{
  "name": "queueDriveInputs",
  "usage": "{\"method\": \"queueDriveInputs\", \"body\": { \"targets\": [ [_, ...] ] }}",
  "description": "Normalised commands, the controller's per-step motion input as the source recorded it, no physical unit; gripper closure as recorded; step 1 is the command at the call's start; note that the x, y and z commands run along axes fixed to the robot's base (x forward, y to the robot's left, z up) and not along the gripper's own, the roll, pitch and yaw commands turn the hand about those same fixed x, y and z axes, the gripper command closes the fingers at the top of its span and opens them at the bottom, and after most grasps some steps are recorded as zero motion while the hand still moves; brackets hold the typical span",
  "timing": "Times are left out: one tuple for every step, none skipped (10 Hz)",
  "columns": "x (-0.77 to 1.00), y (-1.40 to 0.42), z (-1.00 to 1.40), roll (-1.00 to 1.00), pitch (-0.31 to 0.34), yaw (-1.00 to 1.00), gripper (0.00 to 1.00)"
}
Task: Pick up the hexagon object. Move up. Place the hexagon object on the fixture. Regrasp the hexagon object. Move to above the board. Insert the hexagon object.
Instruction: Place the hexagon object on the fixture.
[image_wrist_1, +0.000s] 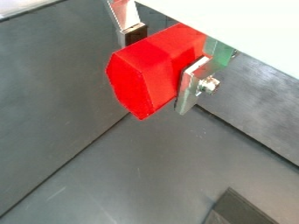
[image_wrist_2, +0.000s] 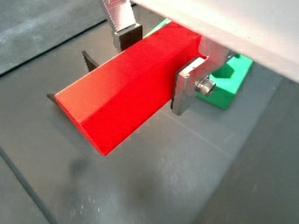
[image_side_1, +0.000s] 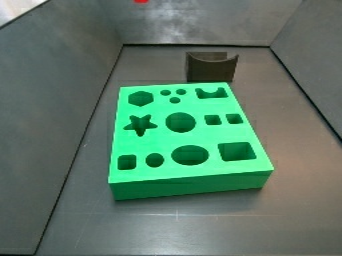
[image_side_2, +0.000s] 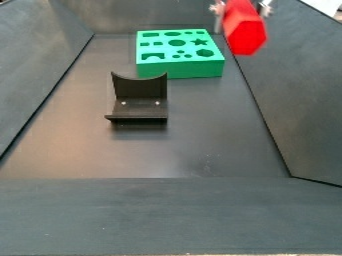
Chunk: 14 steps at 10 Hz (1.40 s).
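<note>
Both wrist views show the red hexagon object (image_wrist_1: 149, 77) clamped between the gripper (image_wrist_1: 163, 61) fingers. At the upper right of a side view it is held high beside the green board (image_side_2: 178, 52), well apart from the fixture (image_side_2: 136, 100).

A dark grey floor (image_side_1: 201, 225) fills the scene, matte and faintly scuffed. Sloping dark panels enclose it: a left wall (image_side_1: 54, 100), a right wall (image_side_1: 314, 80) and a far wall (image_side_1: 187, 20). In a side view the floor (image_side_2: 174, 140) ends at a straight seam, with a flat dark ledge (image_side_2: 160, 215) on the near side. A pale background (image_side_1: 11, 8) shows beyond the far left corner.
</note>
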Motion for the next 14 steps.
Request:
{"method": "queueDriveInputs", "body": {
  "targets": [
    [1.0,-0.33,0.14,0.08,0.166,0.09,1.0],
    [1.0,-0.31,0.13,0.06,0.144,0.07,1.0],
    [1.0,-0.28,0.12,0.04,0.134,0.05,1.0],
    [1.0,-0.26,0.12,0.02,0.136,0.04,1.0],
    [1.0,-0.25,0.11,0.02,0.139,0.04,1.0],
    [1.0,-0.22,0.1,0.0,0.139,0.04,1.0],
    [1.0,-0.2,0.09,-0.01,0.138,0.03,1.0],
    [1.0,-0.18,0.08,-0.02,0.141,0.03,1.0],
    [1.0,-0.16,0.07,-0.02,0.15,0.03,1.0],
    [1.0,-0.15,0.07,-0.03,0.149,0.03,1.0],
    [1.0,-0.13,0.06,-0.03,0.148,0.04,1.0],
    [1.0,0.16,-0.34,-1.0,-0.04,0.05,1.0],
    [1.0,0.2,-0.36,-1.0,-0.041,0.05,1.0],
    [1.0,0.2,-0.32,-1.0,-0.047,0.03,1.0]
  ]
}}
